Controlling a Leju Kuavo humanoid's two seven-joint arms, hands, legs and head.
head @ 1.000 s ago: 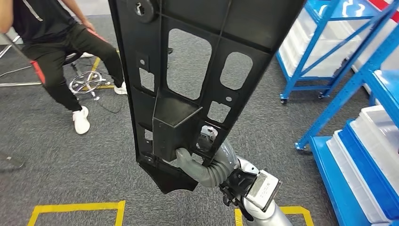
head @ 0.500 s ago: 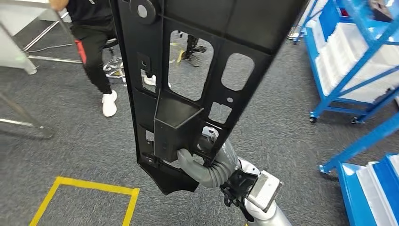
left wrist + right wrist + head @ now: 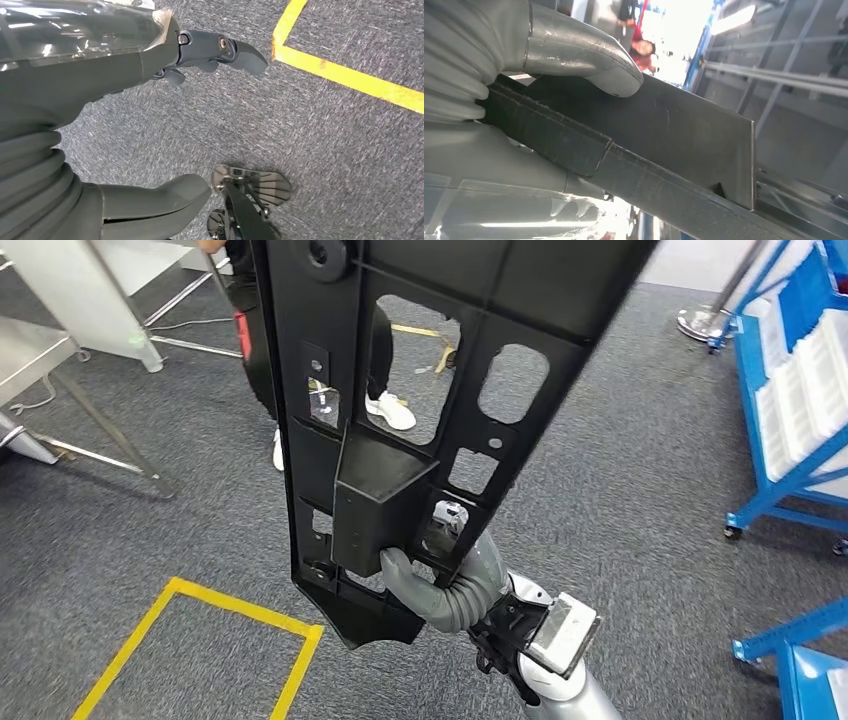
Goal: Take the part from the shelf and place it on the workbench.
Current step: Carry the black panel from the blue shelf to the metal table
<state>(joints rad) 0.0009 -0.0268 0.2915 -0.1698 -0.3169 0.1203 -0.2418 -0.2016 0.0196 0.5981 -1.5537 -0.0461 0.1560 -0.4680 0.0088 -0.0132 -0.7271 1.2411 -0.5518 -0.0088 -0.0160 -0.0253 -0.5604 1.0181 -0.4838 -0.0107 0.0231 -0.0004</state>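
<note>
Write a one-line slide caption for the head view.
Right hand grips a long black plastic panel with cut-out openings upright above grey carpet.

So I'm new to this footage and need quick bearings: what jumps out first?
A long black part with cut-out windows stands up through the middle of the head view, gripped near its lower end by the right hand. Behind it is grey carpet with yellow tape at lower left and blue shelving on the right.
</note>
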